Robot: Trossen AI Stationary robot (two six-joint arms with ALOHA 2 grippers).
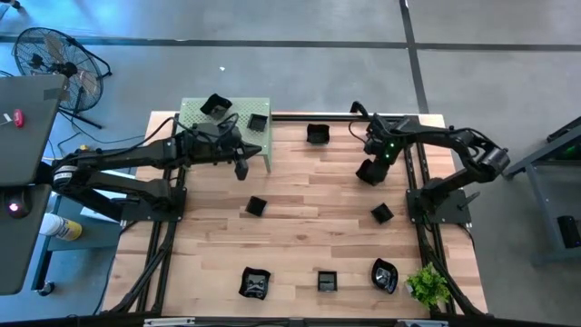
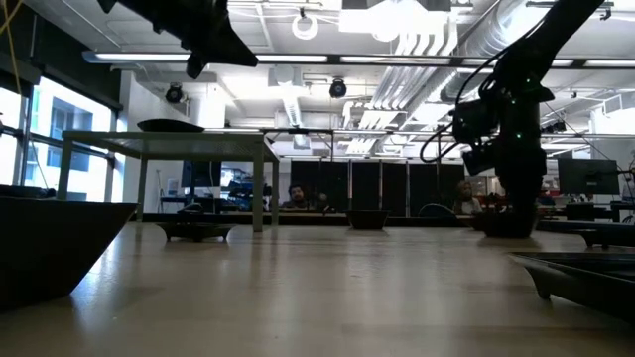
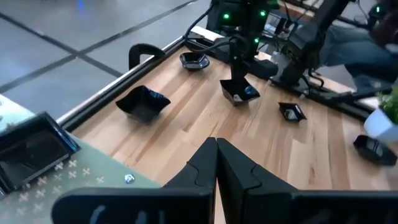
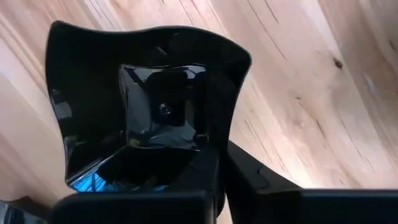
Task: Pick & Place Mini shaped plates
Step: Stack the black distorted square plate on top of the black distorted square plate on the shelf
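Right gripper (image 1: pixel 371 171) low over the pale wooden plank tabletop (image 1: pixel 300 232), fingers clenched on the rim of a glossy black square mini plate with flared wavy edges (image 4: pixel 146 106). Right wrist view: the near rim of that dish sits pinched between the two dark fingers (image 4: pixel 249 177), its bowl facing the camera and bare wood beyond it. Left wrist view shows the same dish (image 3: pixel 239 92) hanging at the tip of the right arm, at or just above the wood; contact cannot be told.

Left gripper (image 1: pixel 241 169) closed and empty, fingers (image 3: pixel 208 165) pressed together, hovering off the front corner of a pale green perforated raised stand (image 1: pixel 195 113). Two black mini plates on that stand behind it: one leaf-like (image 1: pixel 214 105), one square (image 1: pixel 258 120).

Other black mini plates loose on the wood:
- square one (image 1: pixel 317 133) between the two grippers, toward the far edge
- small one (image 1: pixel 256 206) in front of the left gripper, near it
- small one (image 1: pixel 382 213) in front of the right gripper
- three more well apart along the near edge: (image 1: pixel 255 283), (image 1: pixel 327 282), (image 1: pixel 385 275)

Small green leafy plant (image 1: pixel 428 286) just beside the last of these, at the table's corner.
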